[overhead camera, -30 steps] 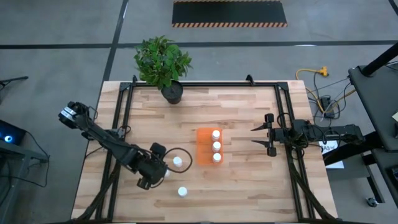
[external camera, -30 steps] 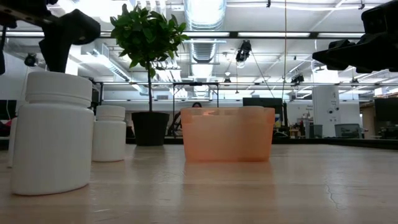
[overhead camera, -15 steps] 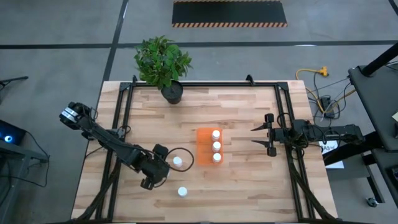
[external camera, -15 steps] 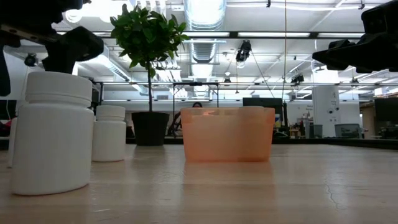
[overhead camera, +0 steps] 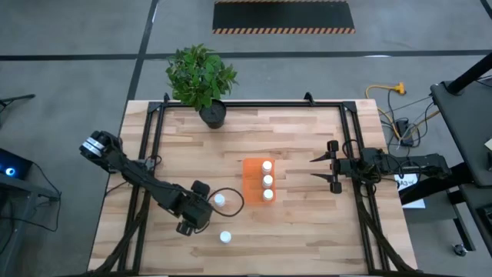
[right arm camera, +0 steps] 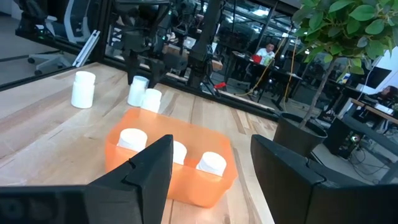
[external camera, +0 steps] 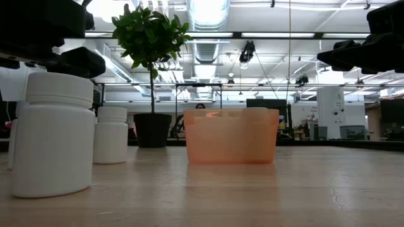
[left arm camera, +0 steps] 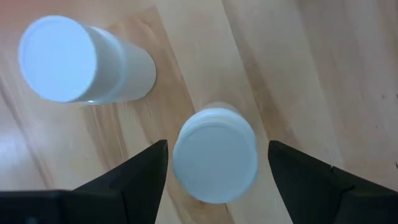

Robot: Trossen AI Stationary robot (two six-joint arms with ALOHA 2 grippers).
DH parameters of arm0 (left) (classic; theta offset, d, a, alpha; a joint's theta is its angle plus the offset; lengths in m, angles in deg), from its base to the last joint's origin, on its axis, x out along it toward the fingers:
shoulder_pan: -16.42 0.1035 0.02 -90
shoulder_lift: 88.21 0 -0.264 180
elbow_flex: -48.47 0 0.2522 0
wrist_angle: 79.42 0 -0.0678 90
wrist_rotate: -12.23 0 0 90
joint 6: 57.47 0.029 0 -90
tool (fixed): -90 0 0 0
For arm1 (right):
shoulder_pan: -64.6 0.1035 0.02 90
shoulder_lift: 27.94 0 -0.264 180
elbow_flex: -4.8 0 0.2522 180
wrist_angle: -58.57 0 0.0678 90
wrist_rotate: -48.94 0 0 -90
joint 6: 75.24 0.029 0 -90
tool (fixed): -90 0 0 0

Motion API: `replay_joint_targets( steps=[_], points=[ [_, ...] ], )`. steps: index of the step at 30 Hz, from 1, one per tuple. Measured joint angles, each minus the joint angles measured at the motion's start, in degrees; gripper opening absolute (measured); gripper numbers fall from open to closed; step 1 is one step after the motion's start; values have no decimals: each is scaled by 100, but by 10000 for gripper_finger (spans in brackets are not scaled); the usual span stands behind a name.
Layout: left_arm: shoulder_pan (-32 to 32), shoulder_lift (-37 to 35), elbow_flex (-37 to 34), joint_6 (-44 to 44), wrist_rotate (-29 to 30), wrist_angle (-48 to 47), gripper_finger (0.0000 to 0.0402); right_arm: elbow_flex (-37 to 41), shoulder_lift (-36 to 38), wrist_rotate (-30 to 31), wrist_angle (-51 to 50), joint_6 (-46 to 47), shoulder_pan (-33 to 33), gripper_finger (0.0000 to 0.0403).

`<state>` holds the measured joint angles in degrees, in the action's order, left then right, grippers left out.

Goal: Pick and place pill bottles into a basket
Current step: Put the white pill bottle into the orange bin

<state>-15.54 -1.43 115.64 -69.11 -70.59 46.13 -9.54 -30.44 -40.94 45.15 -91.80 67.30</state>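
Three white pill bottles (overhead camera: 267,180) stand in a row inside the orange basket (overhead camera: 250,185). Three more stand upright on the table to its left: one (overhead camera: 220,200) by my left gripper, one (overhead camera: 225,237) nearer the front edge, and one (left arm camera: 214,155) under my left gripper. My left gripper (overhead camera: 204,213) is open and points down, its fingers on either side of that bottle's cap with a gap on each side. My right gripper (overhead camera: 312,168) is open and empty, to the right of the basket, pointing at it.
A black pot with a green plant (overhead camera: 213,114) stands at the table's far edge. In the low view the near bottle (external camera: 53,135) and a second one (external camera: 112,134) stand left of the basket (external camera: 230,135). Bare wood lies between the basket and my right gripper.
My left gripper has gone down over the bottle farthest to the basket's left and shifted slightly toward the table's right. The bottles and the basket have kept still.
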Motion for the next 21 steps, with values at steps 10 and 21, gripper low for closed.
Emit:
replay_joint_targets(
  steps=[10,21],
  points=[
    [29,-266,-2,-2,-116,18,258,0,0,0,2,2,0,206],
    [155,-341,-2,0,-77,165,258,0,0,2,2,0,0,206]
  ],
)
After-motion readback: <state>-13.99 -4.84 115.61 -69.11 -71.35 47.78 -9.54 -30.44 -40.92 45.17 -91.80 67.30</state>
